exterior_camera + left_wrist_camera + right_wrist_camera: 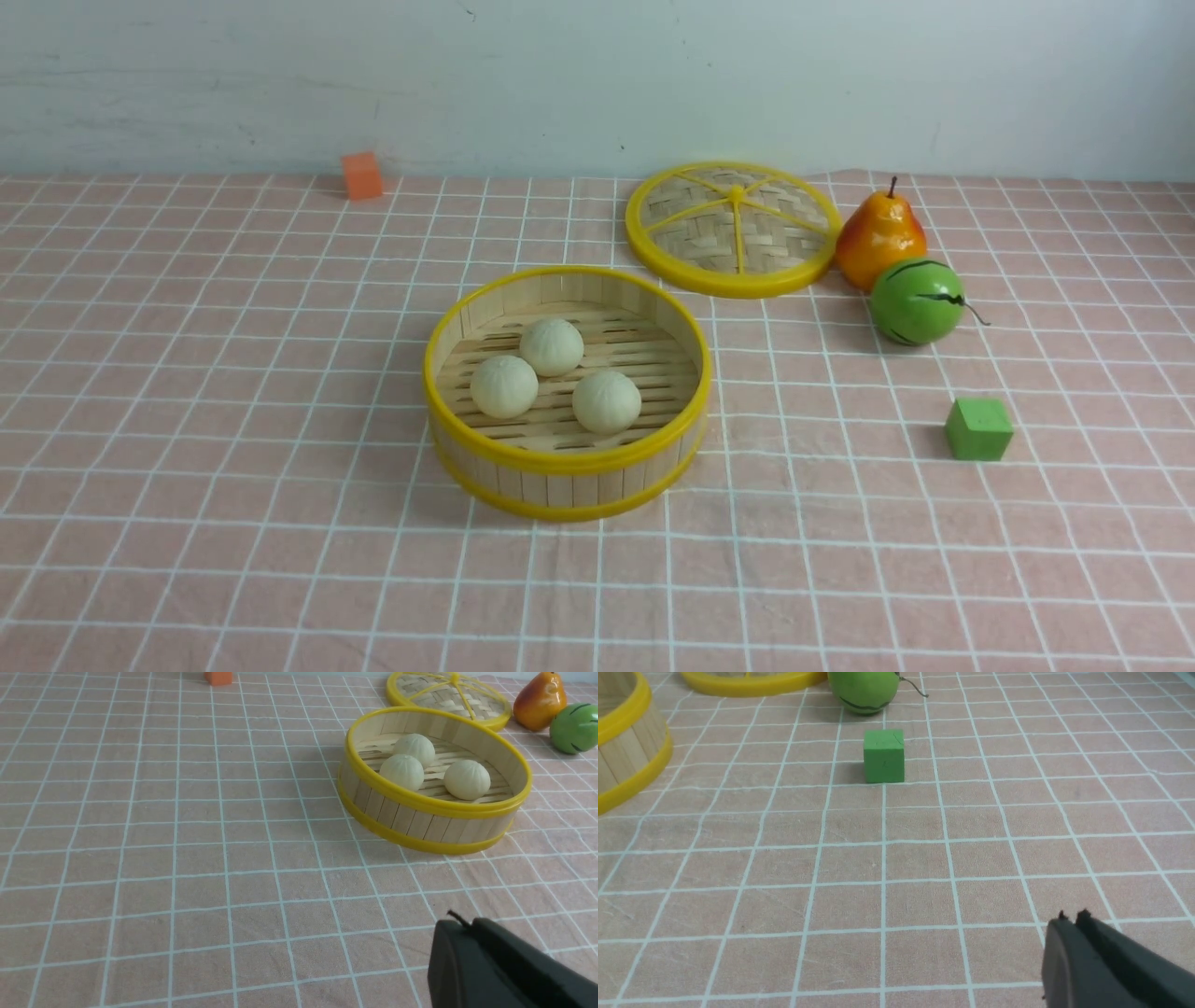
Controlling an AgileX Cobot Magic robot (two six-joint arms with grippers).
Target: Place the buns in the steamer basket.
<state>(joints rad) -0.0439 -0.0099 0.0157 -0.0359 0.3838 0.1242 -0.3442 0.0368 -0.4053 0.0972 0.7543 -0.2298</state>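
While neither arm reaches into the front view, all three buns [551, 346] [504, 385] [607, 401] sit inside the steamer basket [567, 457] at the middle of the pink checked cloth [233, 467]. Its woven lid [733, 230] lies flat behind it, to the right. A pear [878, 238] and a green melon [916, 301] touch just beside the lid, with a green cube [977, 429] nearer and an orange cube [362, 175] far back left. Both the left gripper [460, 926] and the right gripper [1071, 919] hover over bare cloth, jaws pressed together, holding nothing.
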